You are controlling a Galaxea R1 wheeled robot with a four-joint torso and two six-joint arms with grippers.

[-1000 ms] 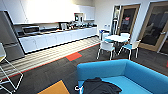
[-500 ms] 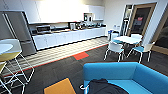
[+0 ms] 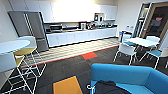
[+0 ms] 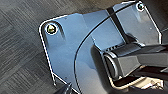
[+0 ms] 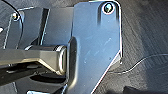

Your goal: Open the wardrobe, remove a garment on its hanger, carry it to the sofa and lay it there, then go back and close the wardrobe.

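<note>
The black garment was seen lying on the blue sofa, a white hanger at its edge; the fingers' state could not be told.

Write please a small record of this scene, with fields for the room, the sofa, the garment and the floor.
room: kitchen area with white cabinets, a counter and a grey fridge
sofa: bright blue, in the lower right of the head view
garment: black, lying on the sofa seat
hanger: white hook seen at the garment's left edge
seating: white chairs at a table on the right
floor: dark carpet with an orange patch
</note>
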